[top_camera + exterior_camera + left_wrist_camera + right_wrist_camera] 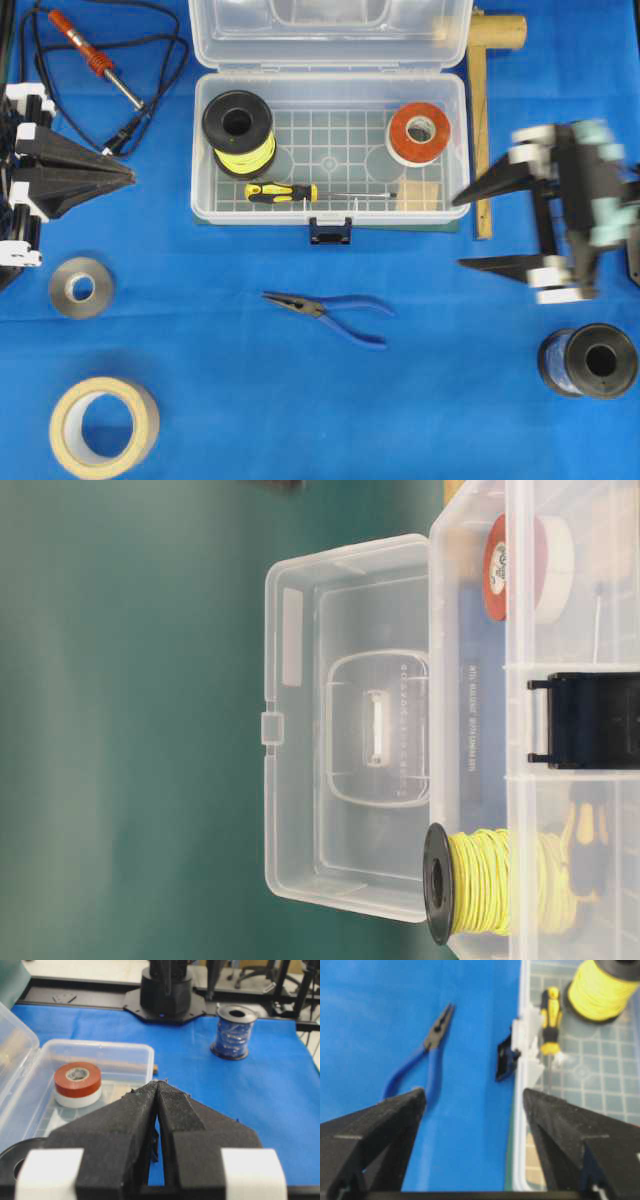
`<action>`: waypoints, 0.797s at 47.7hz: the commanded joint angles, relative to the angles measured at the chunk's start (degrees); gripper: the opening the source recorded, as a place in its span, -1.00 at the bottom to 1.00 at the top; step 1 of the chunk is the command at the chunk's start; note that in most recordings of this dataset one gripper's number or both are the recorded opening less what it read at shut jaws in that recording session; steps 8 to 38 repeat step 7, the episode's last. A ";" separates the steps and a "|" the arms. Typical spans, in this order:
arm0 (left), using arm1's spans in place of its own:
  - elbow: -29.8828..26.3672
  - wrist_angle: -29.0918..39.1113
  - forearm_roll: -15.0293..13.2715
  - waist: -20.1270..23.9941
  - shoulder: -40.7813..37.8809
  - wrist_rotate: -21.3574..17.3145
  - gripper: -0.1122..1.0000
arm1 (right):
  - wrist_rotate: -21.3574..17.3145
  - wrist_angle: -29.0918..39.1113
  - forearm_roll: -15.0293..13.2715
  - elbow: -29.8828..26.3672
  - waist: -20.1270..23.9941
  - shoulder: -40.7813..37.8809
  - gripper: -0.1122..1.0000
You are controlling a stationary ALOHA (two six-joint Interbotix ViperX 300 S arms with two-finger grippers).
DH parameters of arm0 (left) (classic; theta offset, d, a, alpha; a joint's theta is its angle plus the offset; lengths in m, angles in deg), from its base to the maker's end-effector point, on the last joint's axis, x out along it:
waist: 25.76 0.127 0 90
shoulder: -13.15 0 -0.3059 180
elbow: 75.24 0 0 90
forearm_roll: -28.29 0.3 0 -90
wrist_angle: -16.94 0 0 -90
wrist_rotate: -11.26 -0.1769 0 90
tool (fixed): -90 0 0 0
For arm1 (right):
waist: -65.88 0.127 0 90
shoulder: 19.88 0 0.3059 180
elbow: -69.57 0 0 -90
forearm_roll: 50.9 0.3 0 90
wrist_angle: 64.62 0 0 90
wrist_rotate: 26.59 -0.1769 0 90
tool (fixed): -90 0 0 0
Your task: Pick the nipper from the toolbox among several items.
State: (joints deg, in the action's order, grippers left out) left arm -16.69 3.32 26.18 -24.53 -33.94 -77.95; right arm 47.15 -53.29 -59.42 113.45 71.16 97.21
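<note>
The blue-handled nipper lies flat on the blue cloth in front of the toolbox, outside it; the right wrist view shows the nipper too, dark jaws pointing away. The clear toolbox stands open and holds a spool of yellow wire, a red-and-white tape roll, a yellow-black screwdriver and a tan block. My right gripper hangs open and empty at the box's right end, blurred by motion. My left gripper rests shut at the far left, holding nothing.
A soldering iron with its cable lies at back left. A grey tape roll and a masking tape roll sit front left. A blue wire spool stands front right. A wooden mallet lies right of the box.
</note>
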 commanded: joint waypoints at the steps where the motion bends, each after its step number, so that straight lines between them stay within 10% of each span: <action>1: -0.53 -0.35 0.00 0.18 -0.18 -0.09 -0.80 | -0.18 -2.90 0.00 4.22 -1.05 6.24 0.61; 38: -0.35 -0.26 0.00 0.18 -0.09 0.00 -0.80 | -0.18 -5.27 0.53 10.37 -2.46 13.01 0.61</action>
